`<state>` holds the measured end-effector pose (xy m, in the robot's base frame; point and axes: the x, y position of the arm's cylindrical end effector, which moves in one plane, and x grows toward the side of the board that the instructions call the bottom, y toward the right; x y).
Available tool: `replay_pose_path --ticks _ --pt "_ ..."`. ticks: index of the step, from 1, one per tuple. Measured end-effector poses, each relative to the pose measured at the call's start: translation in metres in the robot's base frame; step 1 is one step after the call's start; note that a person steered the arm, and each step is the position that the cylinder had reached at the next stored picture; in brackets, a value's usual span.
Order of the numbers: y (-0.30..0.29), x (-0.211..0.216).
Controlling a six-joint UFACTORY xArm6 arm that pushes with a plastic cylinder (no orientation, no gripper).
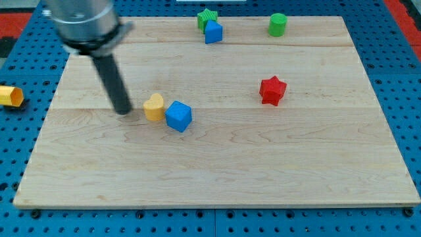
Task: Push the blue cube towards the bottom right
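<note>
A blue cube (178, 116) lies left of the board's middle, touching a yellow heart-shaped block (154, 106) on its left. My tip (122, 110) rests on the board a short way left of the yellow block, apart from it, and further left of the blue cube. The rod rises up and to the left to the grey arm body at the view's top left.
A second blue block (213, 31) touches a green star (206, 18) at the top middle. A green cylinder (277, 24) stands at the top right. A red star (272, 90) lies right of middle. A yellow block (10, 96) lies off the wooden board (263, 171), at the left.
</note>
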<state>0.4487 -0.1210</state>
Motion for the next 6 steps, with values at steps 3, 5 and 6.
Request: replay_pose_path --ticks 3,5,6 --pt "0.063 0.048" --pt "0.235 0.073" --pt "0.181 0.082"
